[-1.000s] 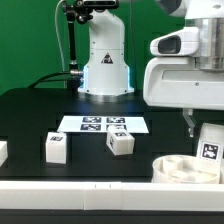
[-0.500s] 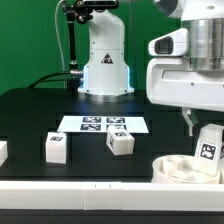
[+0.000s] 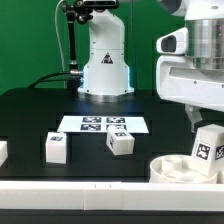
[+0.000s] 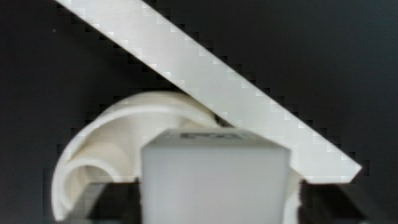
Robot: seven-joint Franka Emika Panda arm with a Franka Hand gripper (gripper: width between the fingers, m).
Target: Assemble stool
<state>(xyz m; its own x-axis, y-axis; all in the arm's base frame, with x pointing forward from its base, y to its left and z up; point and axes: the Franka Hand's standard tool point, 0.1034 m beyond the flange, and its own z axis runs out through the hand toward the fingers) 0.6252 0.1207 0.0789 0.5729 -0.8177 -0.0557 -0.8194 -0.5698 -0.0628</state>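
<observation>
My gripper [image 3: 207,135] is shut on a white stool leg [image 3: 208,147] with a black-and-white tag and holds it tilted over the round white seat [image 3: 178,169] at the exterior view's lower right. In the wrist view the held leg [image 4: 214,178] fills the space between my jaws, with the curved seat [image 4: 111,135] just beyond it. Two more tagged legs lie on the black table: one [image 3: 56,147] at the left and one [image 3: 120,141] in the middle.
The marker board [image 3: 103,124] lies flat behind the two loose legs. A long white border rail [image 3: 60,186] runs along the table's front edge and crosses the wrist view [image 4: 196,75]. The robot base [image 3: 105,60] stands at the back. A white block [image 3: 2,152] sits at the far left edge.
My gripper and the held leg have turned in place over the seat.
</observation>
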